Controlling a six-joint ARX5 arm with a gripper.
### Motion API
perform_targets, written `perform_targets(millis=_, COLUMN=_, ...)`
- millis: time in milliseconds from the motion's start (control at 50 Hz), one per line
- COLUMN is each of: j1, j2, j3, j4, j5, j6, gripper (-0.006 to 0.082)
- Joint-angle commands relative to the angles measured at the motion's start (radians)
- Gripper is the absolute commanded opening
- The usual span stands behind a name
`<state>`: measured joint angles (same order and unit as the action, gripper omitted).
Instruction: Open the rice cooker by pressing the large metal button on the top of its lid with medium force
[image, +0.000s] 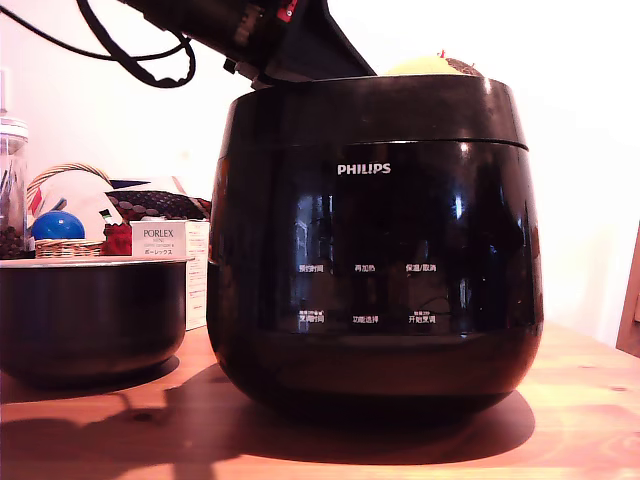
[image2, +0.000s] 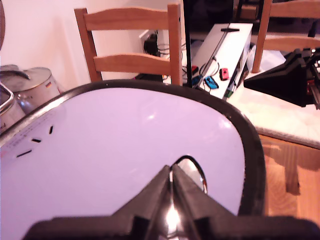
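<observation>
Gripper down on the lid's metal button, ready to press.

Exterior view: one rice cooker (image: 375, 245) fills the wooden table (image: 580, 420), its lid (image: 375, 115) shut; one black pot (image: 90, 315) sits at the exterior view's left, and the arm (image: 250, 35) slants down from above so it can push. Wrist view: the gripper (image2: 172, 187) has both fingers (image2: 155, 197) together, forming one blunt tip that appears to touch the single button (image2: 192, 172). Two chairs (image2: 132, 42) stand behind.

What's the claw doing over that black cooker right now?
Claw shut, tips on the metal button. Lid down on the rice cooker, seam closed. Nothing in the way.
</observation>
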<state>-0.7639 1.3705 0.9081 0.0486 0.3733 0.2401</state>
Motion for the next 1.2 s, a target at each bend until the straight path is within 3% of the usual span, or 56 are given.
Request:
perform_targets(millis=0, j1=0.002, j2=0.082, j3=-0.081, j4=-0.098, j5=-0.016, j6=0.007, gripper=-0.0024)
perform_targets(millis=300, j1=0.002, j2=0.081, j3=-0.081, j4=-0.167, j5=-0.041, j6=0.055, gripper=-0.0024)
perform_targets(millis=540, j1=0.002, j2=0.058, j3=-0.081, j4=0.135, j5=0.022, j6=-0.03, gripper=-0.0024)
perform_targets(millis=560, j1=0.002, j2=0.055, j3=-0.081, j4=0.17, j5=0.023, j6=-0.104, gripper=-0.0024)
perform_targets(millis=700, j1=0.002, j2=0.041, j3=-0.081, j4=0.366, j5=0.021, j6=-0.214, gripper=-0.0024)
perform_targets(millis=860, j1=0.002, j2=0.002, j3=-0.081, j4=0.507, j5=-0.055, j6=-0.25, gripper=-0.0024)
perform_targets(millis=1180, j1=0.034, j2=-0.125, j3=-0.081, j4=0.454, j5=-0.204, j6=-0.216, gripper=-0.0024)
